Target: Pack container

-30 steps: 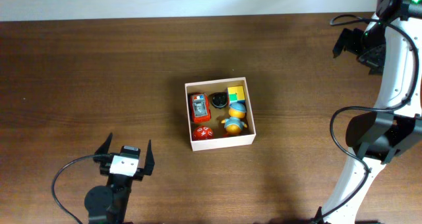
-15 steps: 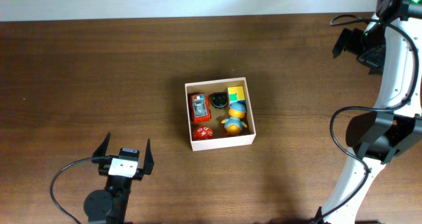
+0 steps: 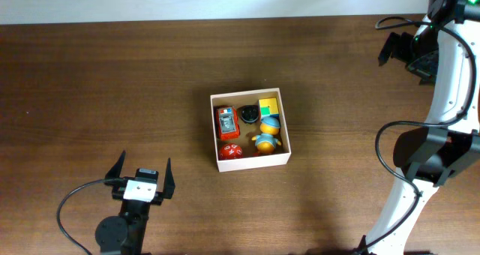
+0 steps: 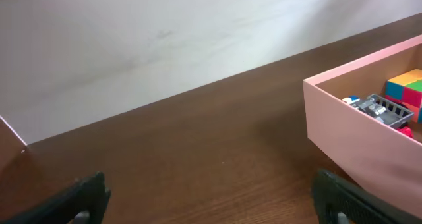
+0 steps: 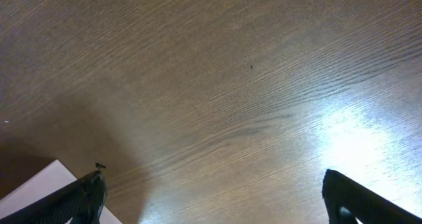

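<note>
The container (image 3: 253, 163), a square shallow box with pale pink walls, sits mid-table. In it lie a red toy car (image 3: 227, 123), a black round piece (image 3: 248, 115), a yellow, green and blue cube (image 3: 268, 107), an orange and blue figure (image 3: 267, 137) and a red die (image 3: 230, 151). My left gripper (image 3: 144, 166) is open and empty, to the front left of the box and apart from it. Its wrist view shows the box wall (image 4: 356, 128) at the right, beyond the open jaws (image 4: 214, 204). My right gripper (image 3: 399, 49) is open and empty at the far right back, over bare wood (image 5: 217, 197).
The dark wooden table (image 3: 112, 82) runs to a pale wall at the back. The right arm's white links and black cable (image 3: 442, 120) stand along the right edge. A white patch (image 5: 33, 188) shows at the right wrist view's bottom left.
My left gripper has stayed in place, still open. The box, the toys and the right arm have not moved.
</note>
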